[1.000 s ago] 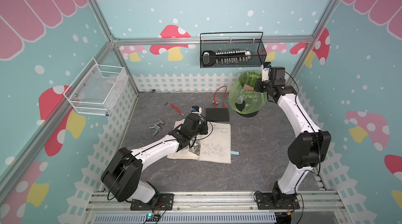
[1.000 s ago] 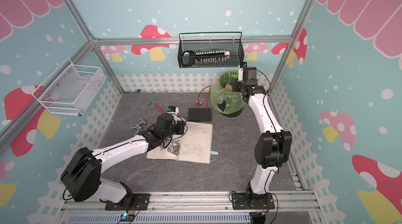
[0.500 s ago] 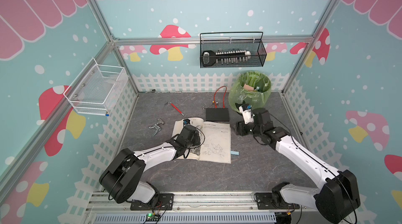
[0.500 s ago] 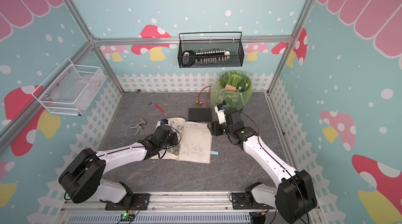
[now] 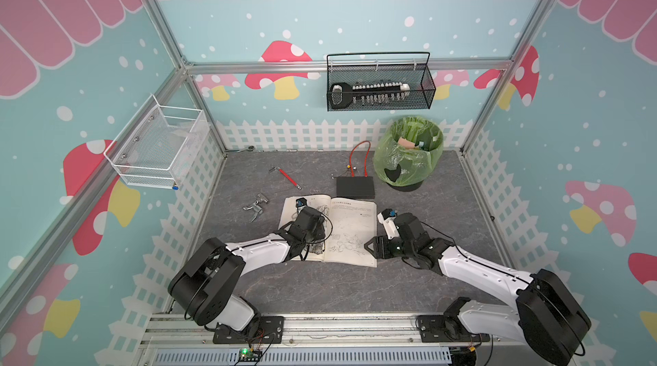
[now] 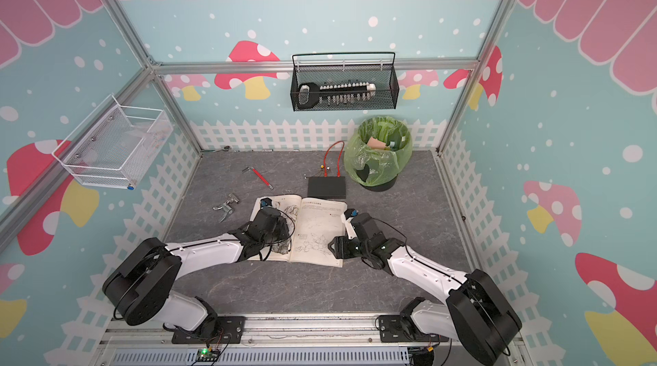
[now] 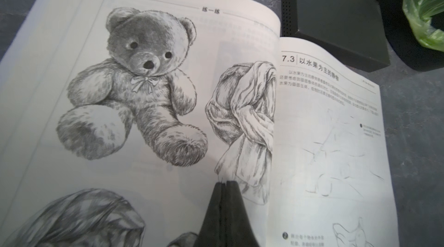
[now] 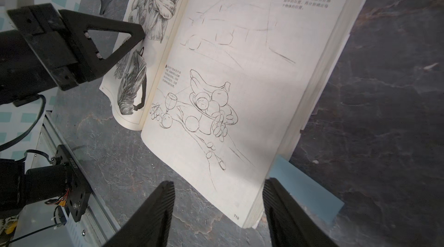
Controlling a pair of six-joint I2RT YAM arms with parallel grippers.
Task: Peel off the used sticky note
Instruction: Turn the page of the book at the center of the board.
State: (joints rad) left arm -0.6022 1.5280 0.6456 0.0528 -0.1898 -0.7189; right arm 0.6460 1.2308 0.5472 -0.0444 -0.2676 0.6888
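Right pincer (image 8: 218, 182) spread wide over the near right corner of the open white sketch book (image 8: 240, 65); the pale blue paper sticky note (image 8: 305, 185) pokes out from under that corner. Left pincer (image 7: 224, 183) pressed together, tips on the left page. Beyond, a flat black box (image 7: 336, 17).

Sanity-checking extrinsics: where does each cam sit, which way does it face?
Top views: high at the front, looking down and back across the table; left arm and right arm show.
Left wrist: low over the open book, facing the black box and green bin; shut left pincer.
Right wrist: at the book's near right corner, facing the left arm; open right pincer beside the blue sticky note.
Shared: both wrist views show the scarf drawing.
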